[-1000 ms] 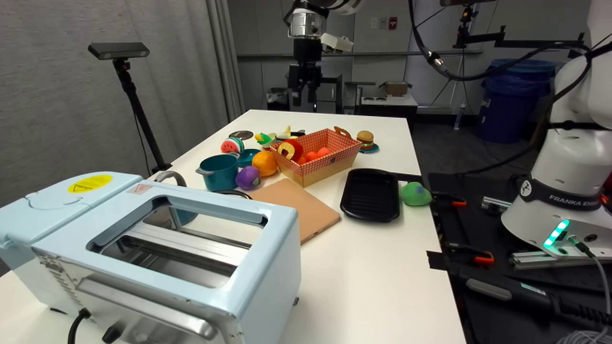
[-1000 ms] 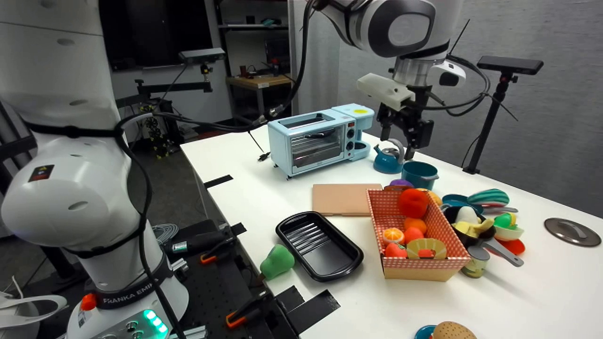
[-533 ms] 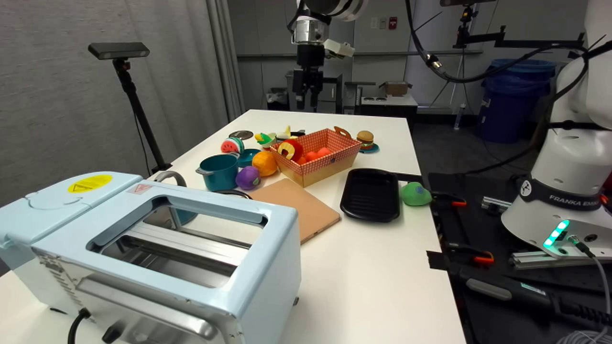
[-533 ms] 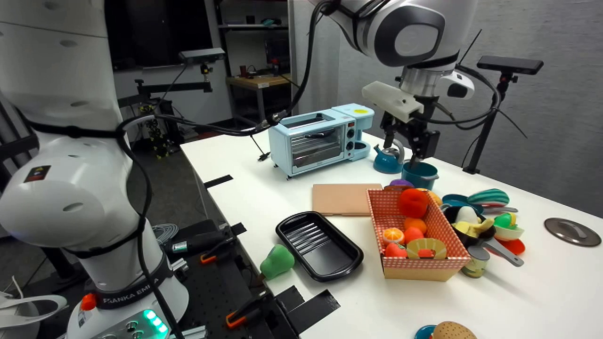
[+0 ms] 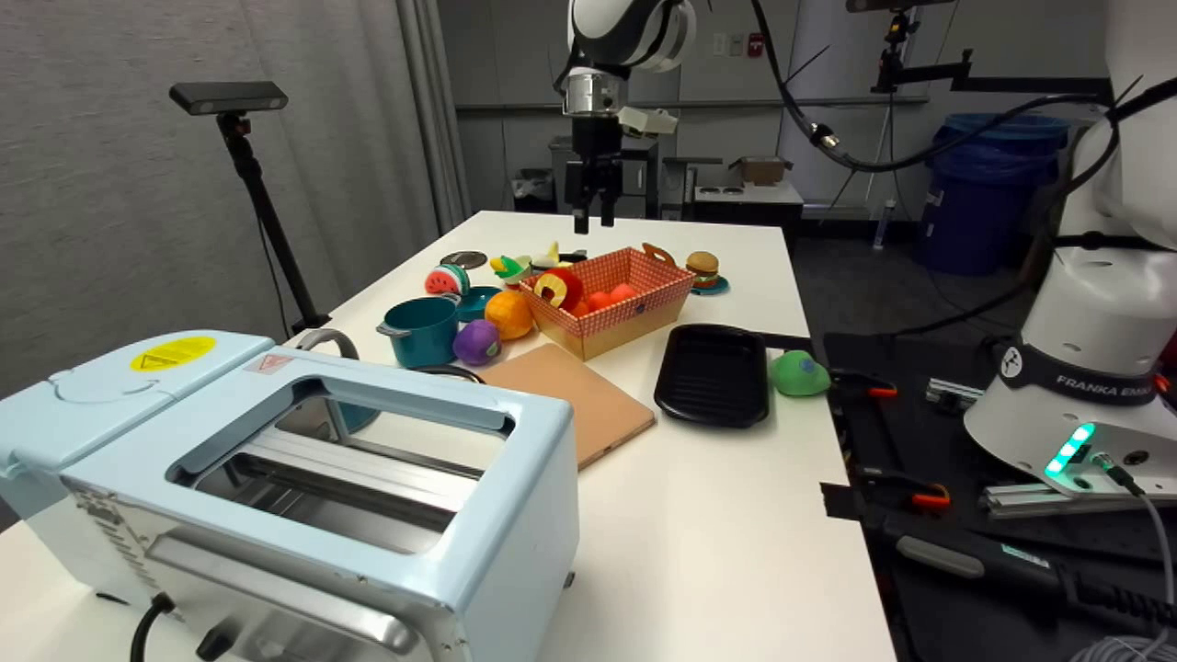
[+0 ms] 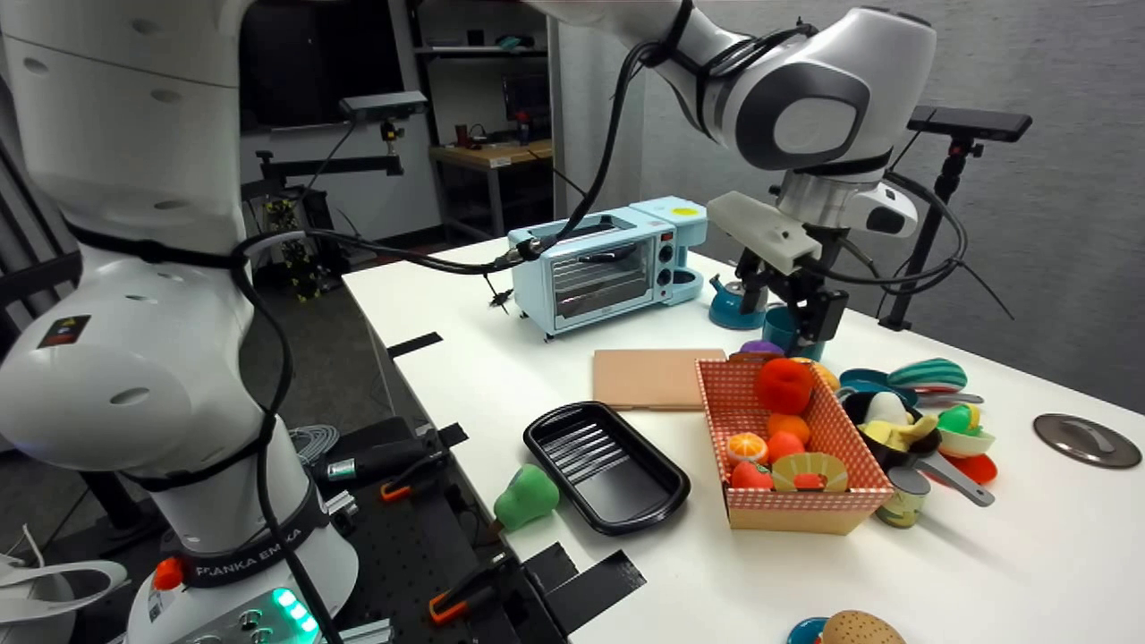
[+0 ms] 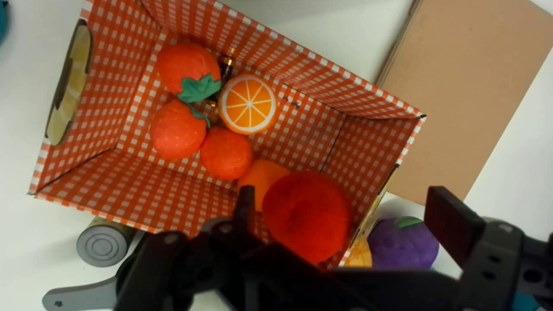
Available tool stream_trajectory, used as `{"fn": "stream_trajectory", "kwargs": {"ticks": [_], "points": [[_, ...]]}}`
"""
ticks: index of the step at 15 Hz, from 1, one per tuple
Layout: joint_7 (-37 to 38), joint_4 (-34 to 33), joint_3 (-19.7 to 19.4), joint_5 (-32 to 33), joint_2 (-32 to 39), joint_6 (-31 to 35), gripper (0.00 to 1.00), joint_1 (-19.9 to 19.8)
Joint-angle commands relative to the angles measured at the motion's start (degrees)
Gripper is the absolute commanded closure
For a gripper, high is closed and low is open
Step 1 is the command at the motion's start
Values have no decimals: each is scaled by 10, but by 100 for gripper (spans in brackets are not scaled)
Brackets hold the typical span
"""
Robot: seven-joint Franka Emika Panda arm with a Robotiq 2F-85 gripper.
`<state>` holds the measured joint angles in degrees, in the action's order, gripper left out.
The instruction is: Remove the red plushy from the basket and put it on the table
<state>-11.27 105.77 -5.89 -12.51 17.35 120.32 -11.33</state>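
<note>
The red plushy (image 7: 306, 216) sits at one end of the basket (image 7: 142, 190), against the checkered wall near a purple toy. It also shows in both exterior views (image 5: 563, 290) (image 6: 784, 386). The orange-brown basket (image 5: 634, 326) (image 6: 792, 519) stands on the white table (image 5: 726, 552) (image 6: 1011, 572). My gripper (image 7: 341, 194) is open and empty, above the basket's end. In the wrist view the left finger lies beside the red plushy and the right finger beyond the basket's rim, past the purple toy. It also shows in both exterior views (image 5: 594, 223) (image 6: 783, 326), above the toys.
The basket also holds strawberries (image 7: 188, 67), an orange slice toy (image 7: 248, 103) and an orange toy (image 7: 261, 175). Around it are a purple toy (image 7: 402, 242), teal pot (image 5: 423, 329), wooden board (image 6: 657, 376), black tray (image 6: 608, 470), green toy (image 6: 526, 496) and toaster oven (image 6: 599, 268).
My gripper has come lower in both exterior views, and now partly covers the teal pot in one of them. The plushy and basket have not moved.
</note>
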Motion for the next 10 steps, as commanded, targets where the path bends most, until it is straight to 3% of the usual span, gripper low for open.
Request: {"fn": "stream_trajectory", "kwargs": {"ticks": [1,10], "points": [[-6,-47,4,-9,36,-19,0,-8],[3,-115,14,-6,105,-27,0,-10]]}}
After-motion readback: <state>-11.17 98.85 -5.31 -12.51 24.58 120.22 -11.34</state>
